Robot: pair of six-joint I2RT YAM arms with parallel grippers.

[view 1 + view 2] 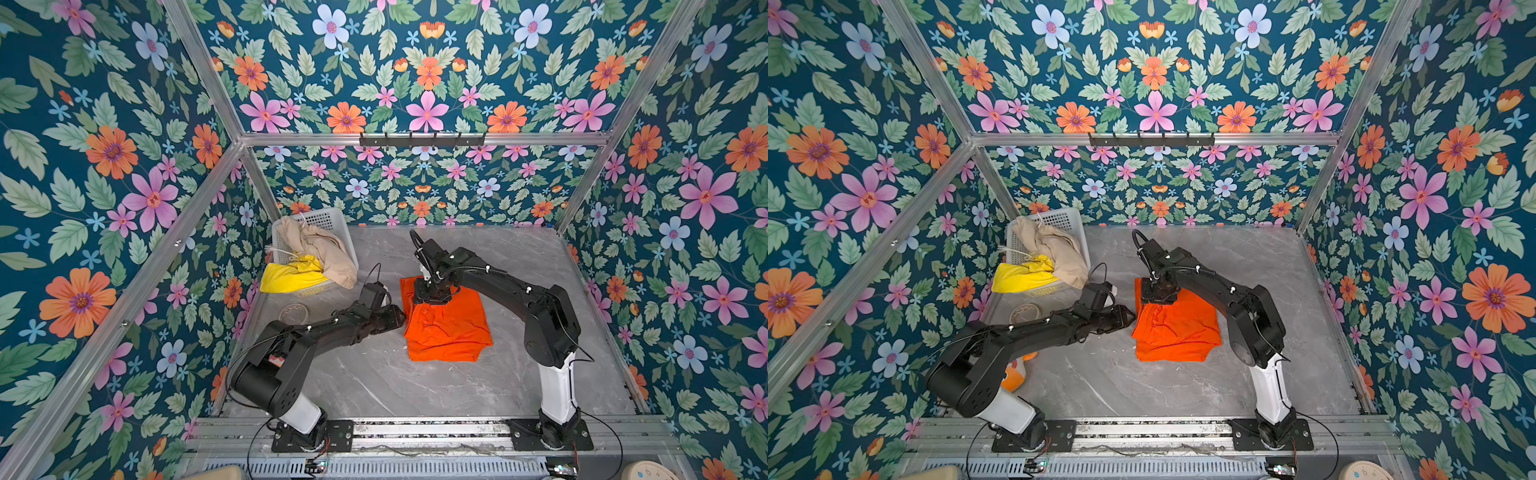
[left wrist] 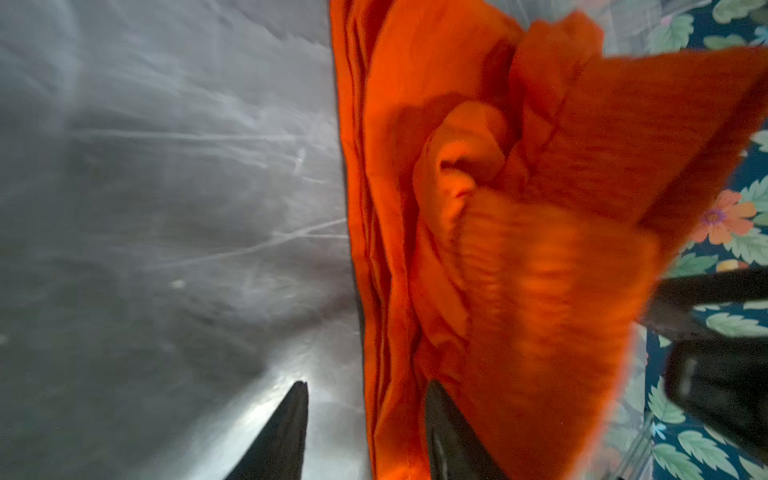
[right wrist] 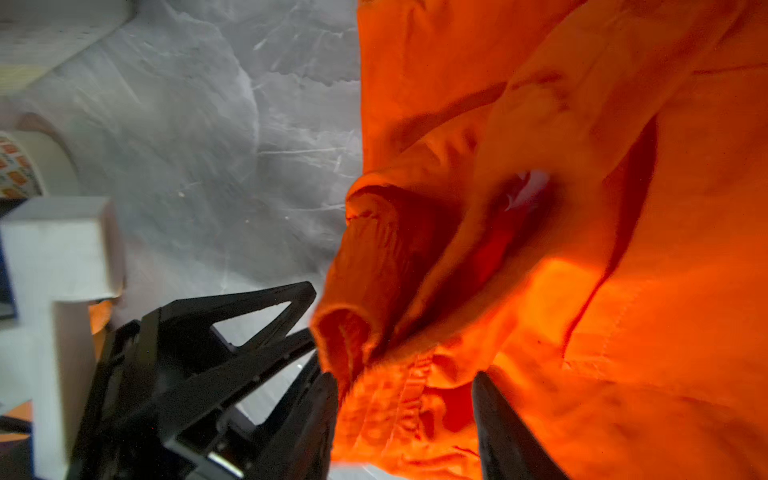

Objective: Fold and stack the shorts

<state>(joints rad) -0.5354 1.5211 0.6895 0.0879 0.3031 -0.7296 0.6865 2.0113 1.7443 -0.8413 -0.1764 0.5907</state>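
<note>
orange shorts (image 1: 446, 324) lie on the counter (image 1: 374, 386) right of centre, part-folded. Long axis runs roughly near-to-far, with the gathered waistband along the left edge.

Both arms are at the cloth:
- left fingers (image 2: 291, 424) come in low from the left, at the left edge of the shorts
- right fingers (image 3: 503, 432) sit over the far-left corner, pointing down

Neither arm is usefully nearer.

Left: fingers moderately parted, the folded edge stands in the gap, and one finger is tucked under a flap.

Right: parted about as much, with the waistband bunched loosely in the gap.

No pinch visible on either (both wrist views are blurred, so cloth may be brushing a finger; can't rule it out).

My read is that the next move turns on that far-left corner. The cloth there stands up in a hump and needs flattening before the fold counts as done.

beige shorts (image 1: 328, 253) and yellow shorts (image 1: 291, 276) hang out of the basket (image 1: 328, 218) at far left, unfolded, touched by neither arm.
</note>
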